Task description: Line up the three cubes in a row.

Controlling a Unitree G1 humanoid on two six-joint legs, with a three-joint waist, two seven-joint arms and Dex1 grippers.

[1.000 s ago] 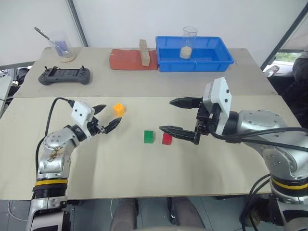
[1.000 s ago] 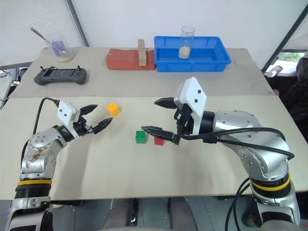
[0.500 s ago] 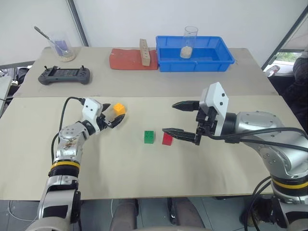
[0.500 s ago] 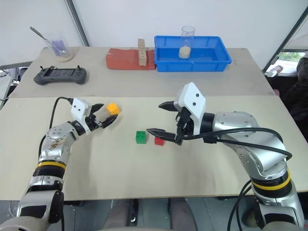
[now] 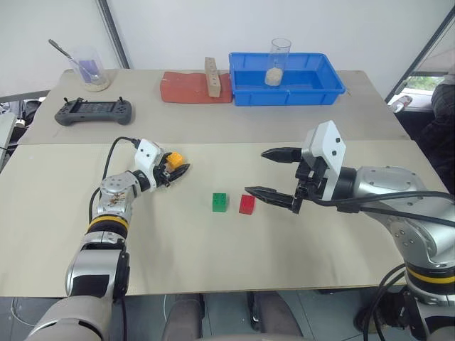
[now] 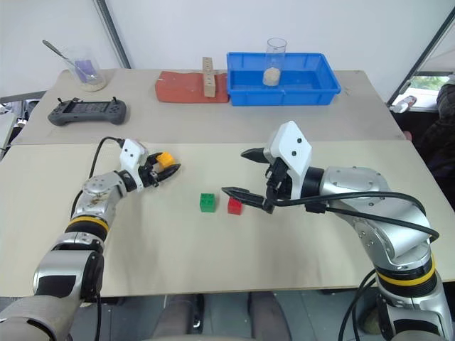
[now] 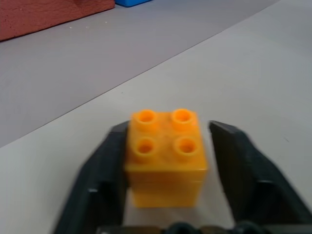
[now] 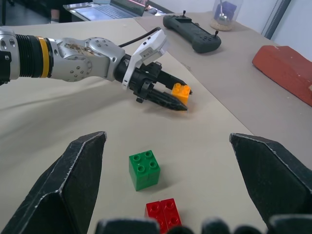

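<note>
left gripper (image 5: pixel 173 169) reaches forward across the table (image 5: pixel 213 249) to the yellow-orange cube (image 5: pixel 173 159); a second ago it sits short of the cube with fingers spread. now the black fingers (image 7: pixel 105 165) bracket the cube on both sides and are closing in on it. cube looks slightly shifted, sitting between the fingers instead of beyond the tips.
</note>
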